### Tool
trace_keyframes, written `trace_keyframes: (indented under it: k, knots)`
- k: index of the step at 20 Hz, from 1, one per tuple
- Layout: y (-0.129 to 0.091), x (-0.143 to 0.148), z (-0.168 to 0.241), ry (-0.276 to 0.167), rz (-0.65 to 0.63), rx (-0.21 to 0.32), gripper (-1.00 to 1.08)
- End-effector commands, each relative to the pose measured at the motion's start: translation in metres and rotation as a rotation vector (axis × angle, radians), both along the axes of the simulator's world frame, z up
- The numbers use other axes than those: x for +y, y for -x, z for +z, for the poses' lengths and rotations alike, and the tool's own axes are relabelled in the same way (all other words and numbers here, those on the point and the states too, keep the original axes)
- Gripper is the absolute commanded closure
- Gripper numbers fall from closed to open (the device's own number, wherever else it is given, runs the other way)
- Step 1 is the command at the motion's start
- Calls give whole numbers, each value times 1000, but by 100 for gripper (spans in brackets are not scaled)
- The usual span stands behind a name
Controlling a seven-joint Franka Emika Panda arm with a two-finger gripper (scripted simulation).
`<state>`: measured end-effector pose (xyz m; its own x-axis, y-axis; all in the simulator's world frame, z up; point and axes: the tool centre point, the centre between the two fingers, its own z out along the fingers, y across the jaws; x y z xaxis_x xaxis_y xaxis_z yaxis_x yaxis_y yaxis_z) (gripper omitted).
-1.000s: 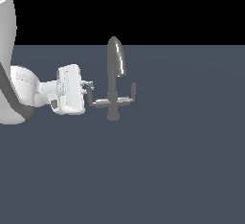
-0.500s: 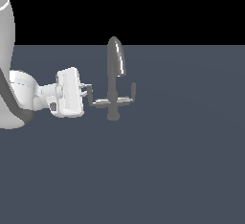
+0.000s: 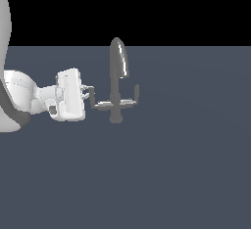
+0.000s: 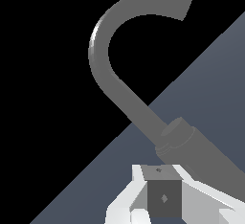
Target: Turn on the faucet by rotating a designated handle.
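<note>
Arm comes in from the exterior view's left, gripper level with the faucet's cross arms. Fingers reach right toward the handle, which sits at 3 o'clock from them, just beside the tips. At this resolution I can't tell if the tips touch the handle's upright end.

Handle's long axis runs roughly horizontal, from the central stem out toward 9 o'clock, ending in a short upturned tip. So the fingers approach along that axis, nearly end-on. My read: the next move needs a sideways push on that tip, not a straight shove along the arm, or it just loads the stem.

Finger state: parted in the wrist view, a dark block sitting between the white pads. I can't tell if that block is the handle tip or only gripper hardware, so whether they're released or grasping something is unresolved.

Faucet stands mid-surface, spout rising to 12 o'clock. Matching right arm points to 3 o'clock, on the far side from the fingers, not in the way. In the wrist view the curved spout fills the frame close ahead; it's the one thing to clip if the wrist swings high.
</note>
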<state>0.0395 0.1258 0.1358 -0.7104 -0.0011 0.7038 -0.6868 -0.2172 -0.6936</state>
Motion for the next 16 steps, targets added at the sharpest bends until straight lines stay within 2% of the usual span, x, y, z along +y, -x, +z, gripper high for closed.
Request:
trace_keyframes:
  k: [1,16]
  knots:
    - [6,-1,2,0,0,0,108]
    - [35,-8,3,-3,4,2,108]
